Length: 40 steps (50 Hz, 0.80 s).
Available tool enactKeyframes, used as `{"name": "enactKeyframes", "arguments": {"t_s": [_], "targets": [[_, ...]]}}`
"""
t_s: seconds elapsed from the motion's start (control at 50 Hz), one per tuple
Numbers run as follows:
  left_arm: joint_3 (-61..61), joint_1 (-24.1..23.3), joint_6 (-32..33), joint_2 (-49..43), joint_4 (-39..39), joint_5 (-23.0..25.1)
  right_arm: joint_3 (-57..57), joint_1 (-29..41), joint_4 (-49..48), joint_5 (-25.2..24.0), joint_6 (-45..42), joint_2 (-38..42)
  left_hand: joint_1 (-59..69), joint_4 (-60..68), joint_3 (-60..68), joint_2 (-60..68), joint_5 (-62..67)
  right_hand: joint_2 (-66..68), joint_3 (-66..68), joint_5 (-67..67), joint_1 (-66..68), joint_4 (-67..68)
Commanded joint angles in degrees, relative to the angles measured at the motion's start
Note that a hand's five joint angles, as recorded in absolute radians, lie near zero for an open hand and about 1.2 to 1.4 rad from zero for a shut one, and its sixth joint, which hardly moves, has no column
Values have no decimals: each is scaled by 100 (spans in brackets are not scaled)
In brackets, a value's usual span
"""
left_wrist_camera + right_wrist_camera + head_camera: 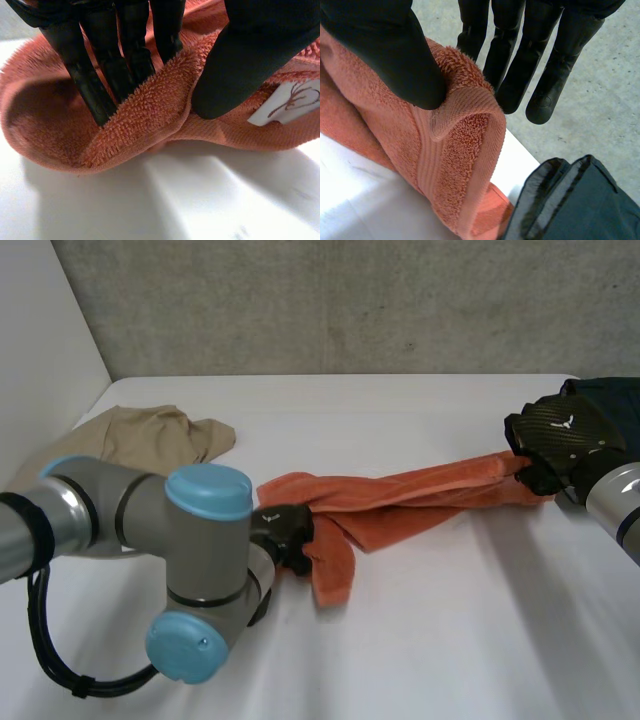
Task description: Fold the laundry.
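1. Orange towel (400,502) is lying twisted across the middle of the white table (420,640), stretching between my two hands.
2. I'm watching the left hand (250,55) pinching the towel's left end, with a fold of terry clamped between thumb and fingers.
3. The right hand (385,50) is gripping the right end, thumb pressing the hem against the fingers.
4. Beige garment (150,435) is lying crumpled at far left; a dark garment (580,200) is sitting just beside the right hand.
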Motion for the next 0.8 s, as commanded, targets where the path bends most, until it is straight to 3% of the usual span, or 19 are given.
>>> {"name": "enactKeyframes", "arguments": {"t_s": [0.02,0.12,0.14,0.22,0.34,0.5,0.6,0.68,0.7,0.8], "targets": [[-340,286,904,1099,-75,-349,-354,-277,641,12,-575,-64,1527,1159,1266,1153,1431,1245,1218,1367,2307,1181],[-850,568,2282,2031,-101,-296,-864,-365,1871,91,-1392,-108,1527,1159,1266,1153,1431,1245,1218,1367,2307,1181],[-973,681,2807,2241,-118,-270,-995,-374,2256,108,-1724,-99,1527,1159,1266,1153,1431,1245,1218,1367,2307,1181],[-1263,1050,4047,2366,-215,-209,-1145,-383,3048,187,-2481,-38,1527,1159,1266,1153,1431,1245,1218,1367,2307,1181],[-1361,1368,4974,2226,-128,-94,-1172,-313,3385,442,-2800,322,1527,1159,1266,1153,1431,1245,1218,1367,2307,1181],[-229,1464,5115,900,689,99,-2295,275,2481,1004,-2370,1570,1527,1159,1266,1153,1431,1245,1218,1367,2307,1181],[1071,1491,5633,328,1532,125,-3778,601,1332,1523,-1939,2123,1527,1159,1266,1153,1431,1245,1218,1367,2307,1181],[2091,1482,6081,169,2718,309,-4632,636,68,1585,-1720,2239,1527,1159,1266,1153,1431,1245,1218,1367,2307,1181],[2406,1500,6160,169,3312,528,-4739,637,-216,1594,-1649,2239,1527,1159,1266,1153,1431,1245,1218,1367,2307,1181],[2779,1605,6161,274,4573,1030,-5101,645,-1535,1646,-1473,2160,1527,1159,1266,1153,1431,1245,1218,1367,2307,1181]]}}
